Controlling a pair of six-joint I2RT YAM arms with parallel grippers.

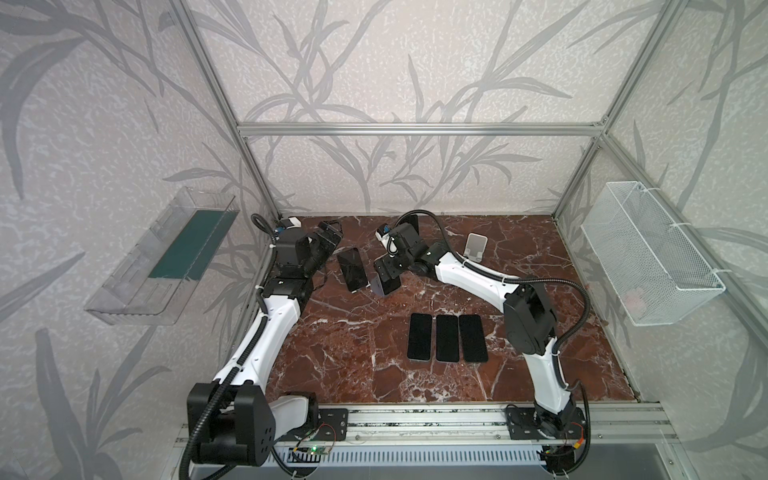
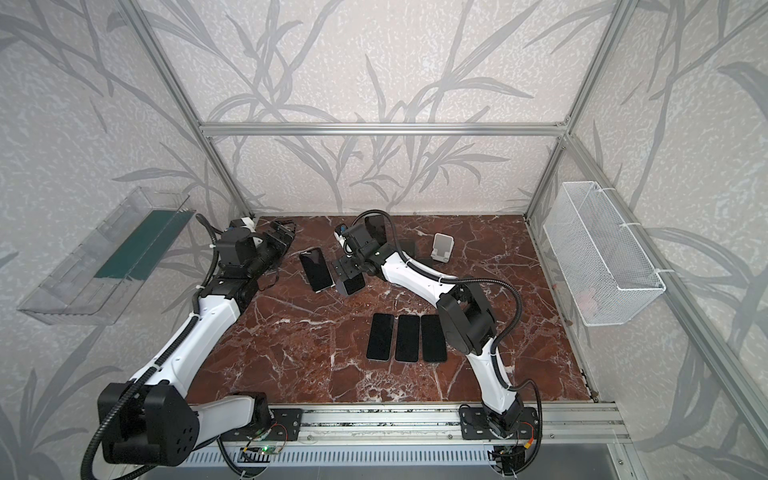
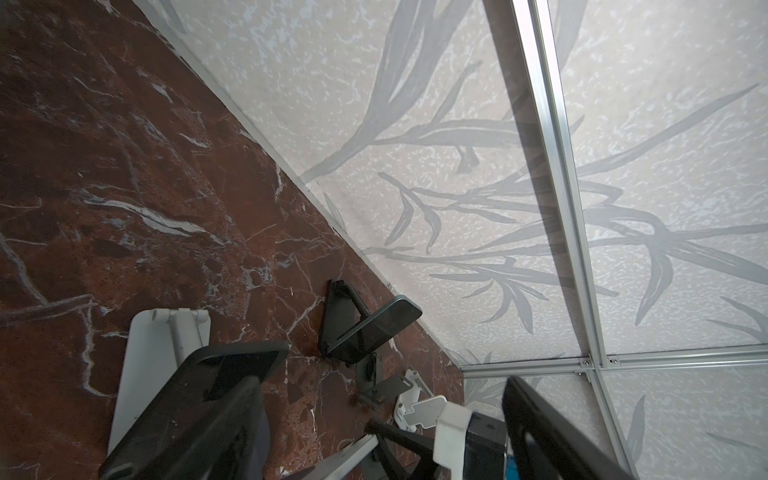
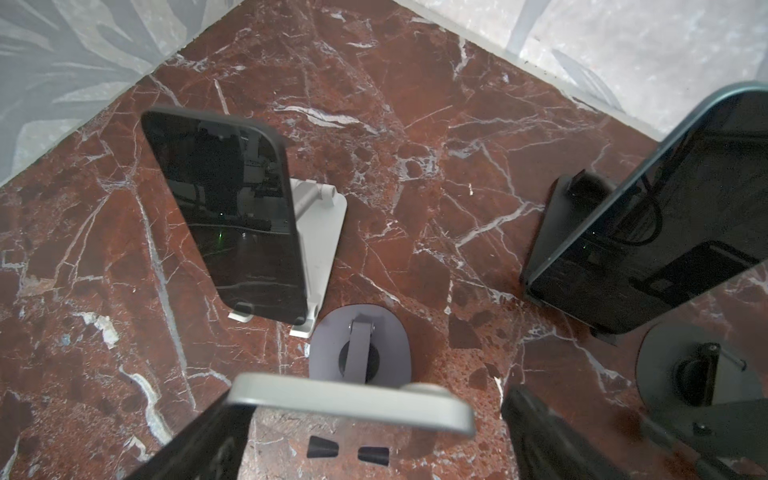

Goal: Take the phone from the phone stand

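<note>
The right gripper (image 4: 369,409) is straddling the phone (image 4: 316,395), jaws spread, not clamping. The phone is leaning on the grey phone stand (image 4: 360,353) at the middle of the table (image 1: 332,353). Judged rigid, smooth and breakable: pinch the long side edges. The left gripper (image 1: 331,232) is hanging spread, empty.

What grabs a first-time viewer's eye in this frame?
Three dark phones lie flat in a tidy row toward the front of the table. Further back, the right gripper straddles a phone propped on a grey stand, beside another phone leaning on a white stand.
</note>
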